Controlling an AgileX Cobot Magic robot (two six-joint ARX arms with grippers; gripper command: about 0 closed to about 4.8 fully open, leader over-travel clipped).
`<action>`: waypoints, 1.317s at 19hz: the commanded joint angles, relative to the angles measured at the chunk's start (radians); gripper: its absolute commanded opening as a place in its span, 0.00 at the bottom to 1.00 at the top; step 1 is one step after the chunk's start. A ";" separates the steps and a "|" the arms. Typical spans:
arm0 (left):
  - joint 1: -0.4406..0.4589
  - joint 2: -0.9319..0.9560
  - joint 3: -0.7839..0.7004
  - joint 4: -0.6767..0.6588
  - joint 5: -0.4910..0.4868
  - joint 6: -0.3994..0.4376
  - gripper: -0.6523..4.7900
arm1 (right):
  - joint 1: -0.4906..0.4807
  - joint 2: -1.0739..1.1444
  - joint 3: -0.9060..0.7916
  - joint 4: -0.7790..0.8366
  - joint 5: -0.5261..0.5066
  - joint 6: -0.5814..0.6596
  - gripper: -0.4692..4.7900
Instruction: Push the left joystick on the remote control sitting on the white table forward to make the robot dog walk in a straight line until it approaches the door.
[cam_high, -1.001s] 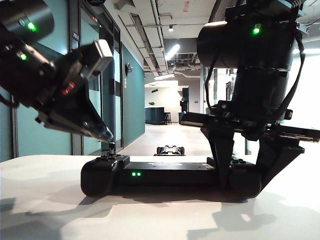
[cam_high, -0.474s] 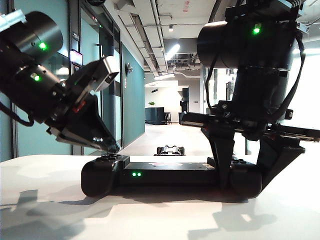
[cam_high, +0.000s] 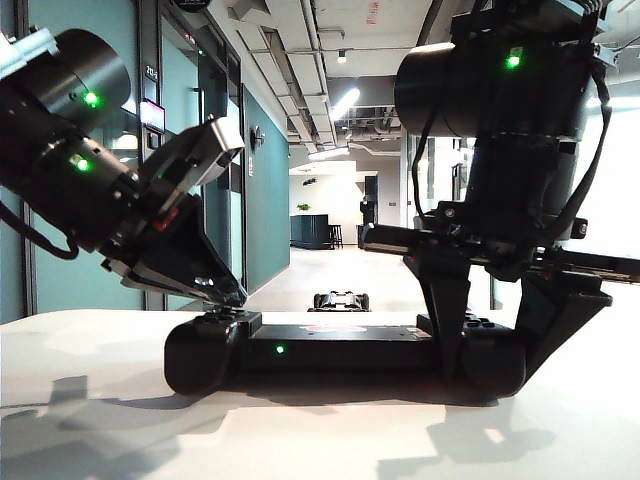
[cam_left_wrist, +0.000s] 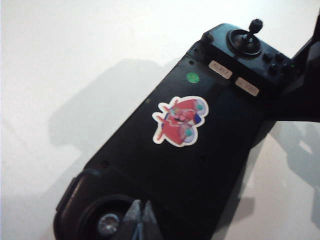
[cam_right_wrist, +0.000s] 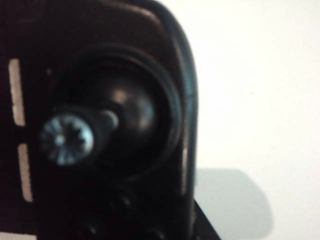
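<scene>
Pressed-together left hand (cam_left_wrist: 141, 216) meets left joystick (cam_left_wrist: 108, 223); spread right hand (cam_high: 490, 330) straddles crosswise-lying remote control (cam_high: 340, 350)

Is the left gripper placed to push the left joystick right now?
Probably yes. The left gripper, jaws together, sits right at the left joystick on the remote, nothing between them. The right gripper straddles the remote's far end.

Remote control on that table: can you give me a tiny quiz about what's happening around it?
1. True or false: the robot dog stands on the white table.
2. Which gripper's tip is at the left joystick? A) left B) right
3. Fill in: the right gripper has its fingers either side of the remote control's ____ end.
Key: 1 false, it is on the corridor floor beyond; 2 A, the left gripper; 3 right.
</scene>
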 joint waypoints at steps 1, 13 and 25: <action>0.000 0.006 0.000 0.026 -0.004 0.003 0.11 | 0.001 0.003 -0.006 -0.040 -0.019 0.006 0.47; 0.000 0.006 0.000 0.071 -0.008 0.000 0.11 | 0.001 0.003 -0.006 -0.040 -0.019 0.006 0.47; 0.000 0.011 0.000 0.075 -0.023 0.000 0.11 | 0.001 0.003 -0.006 -0.040 -0.019 0.006 0.47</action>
